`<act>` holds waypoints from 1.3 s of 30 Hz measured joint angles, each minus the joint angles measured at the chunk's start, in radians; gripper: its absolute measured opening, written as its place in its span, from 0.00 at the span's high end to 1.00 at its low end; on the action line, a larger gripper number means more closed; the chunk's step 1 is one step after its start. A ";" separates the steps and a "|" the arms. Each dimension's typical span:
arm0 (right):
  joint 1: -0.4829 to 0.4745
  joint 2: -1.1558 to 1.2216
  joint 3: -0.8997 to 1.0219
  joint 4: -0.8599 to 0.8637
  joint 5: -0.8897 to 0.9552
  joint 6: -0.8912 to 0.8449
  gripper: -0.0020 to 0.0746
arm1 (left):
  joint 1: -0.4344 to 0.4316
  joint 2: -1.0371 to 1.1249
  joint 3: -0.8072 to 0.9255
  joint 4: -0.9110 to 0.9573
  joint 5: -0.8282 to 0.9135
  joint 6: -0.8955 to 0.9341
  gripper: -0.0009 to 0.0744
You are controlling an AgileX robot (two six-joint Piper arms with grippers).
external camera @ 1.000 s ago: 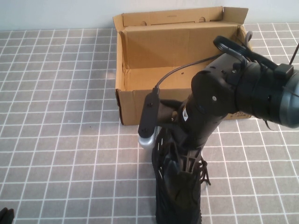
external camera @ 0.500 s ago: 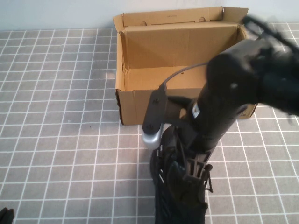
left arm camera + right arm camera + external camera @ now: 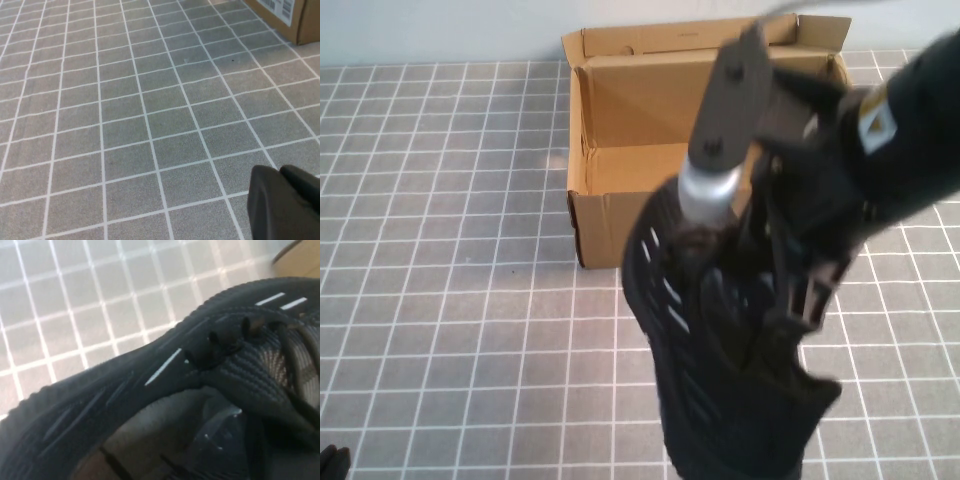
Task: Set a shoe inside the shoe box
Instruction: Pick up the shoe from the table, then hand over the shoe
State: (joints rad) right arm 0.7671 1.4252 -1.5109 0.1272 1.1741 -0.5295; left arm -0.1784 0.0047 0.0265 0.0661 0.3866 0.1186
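The right gripper, jaws clamped on the shoe, holds it above the worktop just before the shoe box; it should clear the near wall before lowering. The shoe is black knit, white-striped. The left gripper (jaws together) sits parked.

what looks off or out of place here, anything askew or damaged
Nothing looks damaged or spilled. The black sneaker hangs tilted in the air, gripped at its opening by the right pincer, in front of the open shoe box, which sits square on the tiled table. The left pincer rests low near the table, away from the box.
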 joint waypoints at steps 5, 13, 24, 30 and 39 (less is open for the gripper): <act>0.000 0.018 -0.160 -0.031 0.025 0.017 0.98 | 0.000 0.000 0.000 0.000 0.000 0.000 0.99; 0.000 0.114 -0.350 -0.108 0.055 0.050 0.98 | 0.000 0.000 0.000 0.000 0.000 0.000 0.99; 0.000 0.192 -0.394 -0.116 0.060 0.103 0.98 | 0.000 0.000 0.000 0.002 -0.002 0.000 0.99; -0.002 0.221 -0.430 -0.127 0.060 0.157 0.98 | 0.000 0.000 0.000 -0.219 -0.194 -0.065 0.99; -0.017 0.310 -0.577 -0.161 0.108 0.230 0.98 | 0.000 0.000 0.000 -0.529 -0.432 -0.164 0.99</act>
State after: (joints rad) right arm 0.7500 1.7352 -2.0882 -0.0339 1.2824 -0.2997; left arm -0.1784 0.0047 0.0265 -0.4628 -0.0458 -0.0455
